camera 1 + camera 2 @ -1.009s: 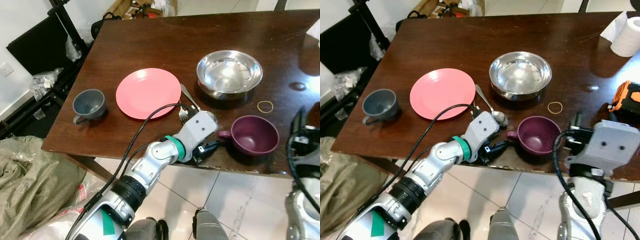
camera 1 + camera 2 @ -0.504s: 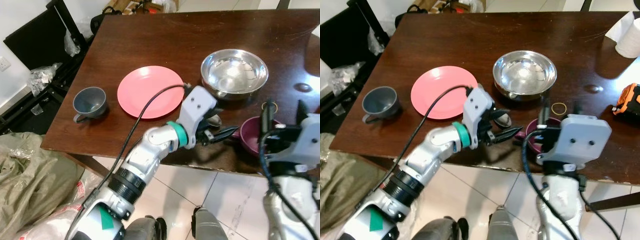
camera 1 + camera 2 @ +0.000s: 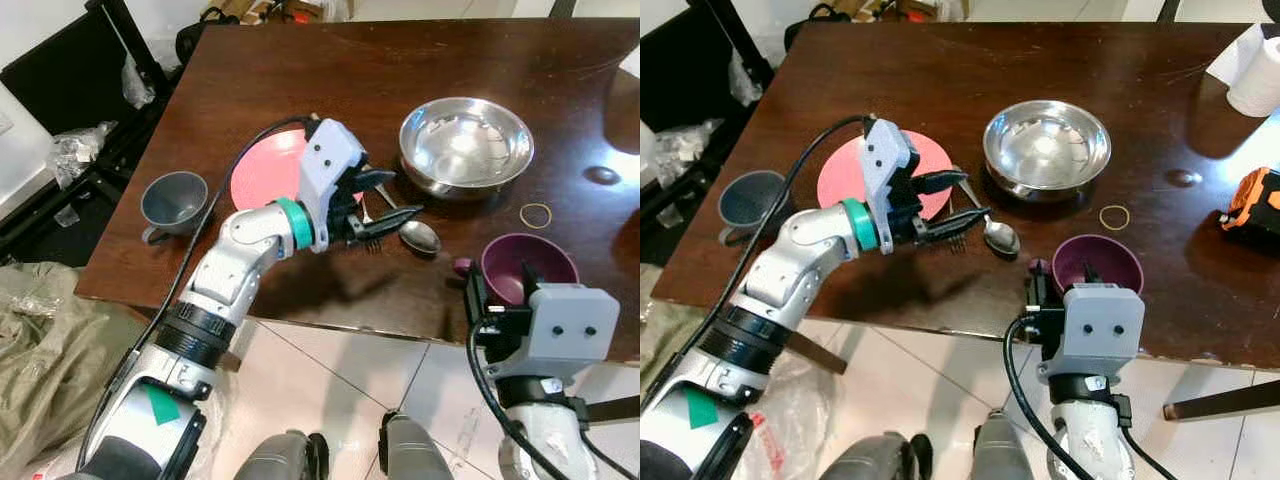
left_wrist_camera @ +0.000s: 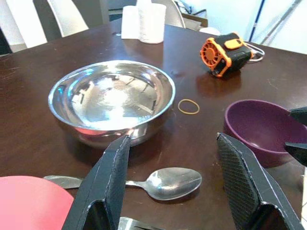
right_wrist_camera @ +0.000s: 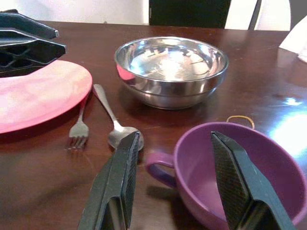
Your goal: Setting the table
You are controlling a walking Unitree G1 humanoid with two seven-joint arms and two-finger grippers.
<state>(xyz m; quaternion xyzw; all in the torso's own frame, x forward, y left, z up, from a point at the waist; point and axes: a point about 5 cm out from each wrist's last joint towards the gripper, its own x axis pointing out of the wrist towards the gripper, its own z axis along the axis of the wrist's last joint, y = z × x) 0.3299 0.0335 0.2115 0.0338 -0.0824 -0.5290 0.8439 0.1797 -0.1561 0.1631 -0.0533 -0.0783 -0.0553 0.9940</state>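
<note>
At centre frame of the head views, on the dark wooden table, a spoon and a fork lie side by side just right of the pink plate, handles running up and left toward the plate. The left gripper hovers above the plate's right edge and the cutlery, its two black fingers spread wide apart and holding nothing; in the left wrist view the spoon's bowl lies on the table between and beyond them.

Lower right of the spoon sits the purple cup, its handle pointing left toward the cutlery. The right gripper is poised at the table's near edge, one finger over the inside of that cup and the other outside it on the handle side, its fingers open less wide than the cup and empty; the right wrist view looks across the cup's rim to the fork, the spoon and the steel bowl beyond.

A yellow rubber band lies between the steel bowl and the purple cup, to the right. At the left of the frame, near the table's left edge, stands a grey cup, left of the plate. At the upper right of the right eye view stand a white paper roll and, lower down at the right edge, an orange-and-black device.
</note>
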